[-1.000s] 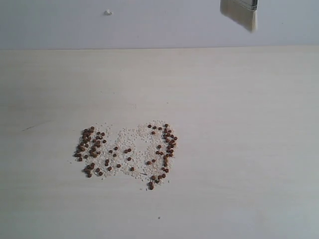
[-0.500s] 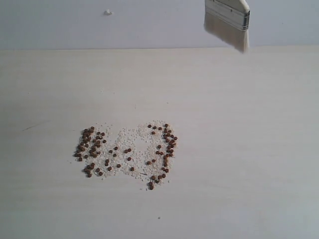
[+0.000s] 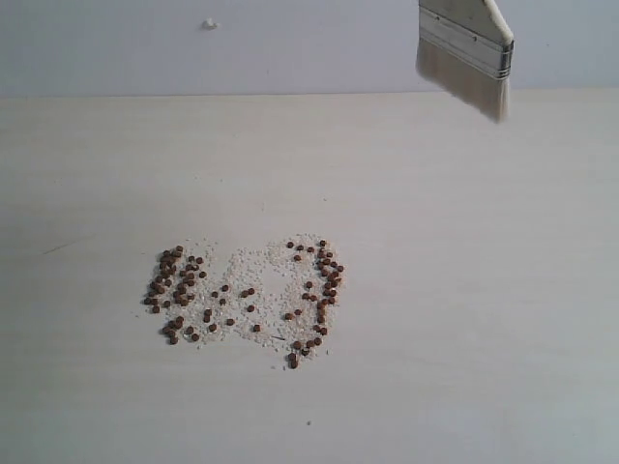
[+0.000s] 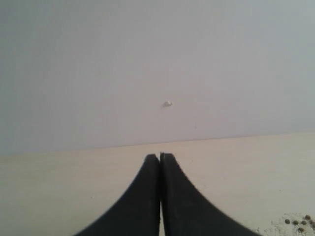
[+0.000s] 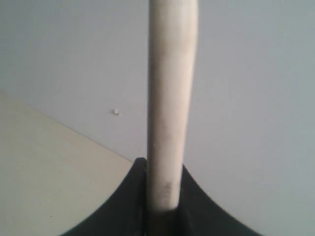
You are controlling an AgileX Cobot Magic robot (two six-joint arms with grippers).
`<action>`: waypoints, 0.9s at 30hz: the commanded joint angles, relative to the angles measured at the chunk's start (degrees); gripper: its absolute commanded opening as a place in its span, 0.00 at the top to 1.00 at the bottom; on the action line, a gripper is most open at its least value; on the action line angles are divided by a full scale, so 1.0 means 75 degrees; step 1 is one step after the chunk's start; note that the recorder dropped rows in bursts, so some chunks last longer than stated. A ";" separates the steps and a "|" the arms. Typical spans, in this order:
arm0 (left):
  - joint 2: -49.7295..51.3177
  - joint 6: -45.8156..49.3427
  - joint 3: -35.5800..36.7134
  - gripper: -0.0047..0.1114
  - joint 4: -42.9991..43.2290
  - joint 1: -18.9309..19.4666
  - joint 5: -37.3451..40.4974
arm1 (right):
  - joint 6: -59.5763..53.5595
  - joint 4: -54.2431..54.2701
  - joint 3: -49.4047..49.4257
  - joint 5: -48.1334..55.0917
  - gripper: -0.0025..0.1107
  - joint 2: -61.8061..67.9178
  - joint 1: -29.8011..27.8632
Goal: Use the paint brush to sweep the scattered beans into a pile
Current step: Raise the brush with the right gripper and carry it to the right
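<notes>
1. Beans [image 3: 247,291] lie scattered among whitish grains [image 3: 263,263] on the table [image 3: 484,290], unpiled.
2. My right gripper [image 5: 162,201] clamps the paint brush [image 3: 464,53], which hangs above the table's far right edge.
3. My left gripper [image 4: 160,164] is pressed closed, empty.

Pale smooth wooden paint brush [image 3: 466,50] handle, shiny metal ferrule, soft whitish bristles, matt woodgrain table [image 3: 484,290].
</notes>
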 commanded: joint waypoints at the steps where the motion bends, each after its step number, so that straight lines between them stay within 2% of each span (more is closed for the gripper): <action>1: -0.0047 0.0019 0.0074 0.96 0.0164 -0.0055 -0.0008 | -0.0038 -0.0022 0.0111 0.0084 0.98 -0.0372 0.0009; 13: -0.0047 0.0006 0.0074 0.96 0.0169 -0.0055 -0.0008 | -0.0106 -0.0003 0.0247 0.0084 0.98 -0.0457 0.0009; 17: -0.0047 0.0020 0.0074 0.96 0.0169 -0.0055 -0.0008 | -0.0636 0.0157 0.0307 0.0167 0.98 -0.0457 0.0009; 18: -0.0047 0.0020 0.0074 0.96 0.0169 -0.0055 -0.0008 | -0.1227 0.0458 0.0307 0.0244 0.98 -0.0457 0.0009; 20: -0.0047 0.0020 0.0074 0.96 0.0169 -0.0055 -0.0008 | -0.4048 0.1763 0.0307 0.0004 0.98 -0.0389 0.0009; 23: -0.0047 0.0020 0.0074 0.96 0.0169 -0.0055 -0.0008 | -0.9691 0.5668 0.0444 -0.0734 0.98 -0.0148 0.0009; 24: -0.0047 0.0020 0.0074 0.96 0.0169 -0.0055 -0.0008 | -1.1995 0.7375 0.0525 -0.0770 0.98 -0.0004 0.0009; 27: -0.0047 0.0020 0.0074 0.96 0.0169 -0.0055 -0.0008 | -1.5022 0.9646 0.0813 -0.1316 0.98 0.0366 0.0009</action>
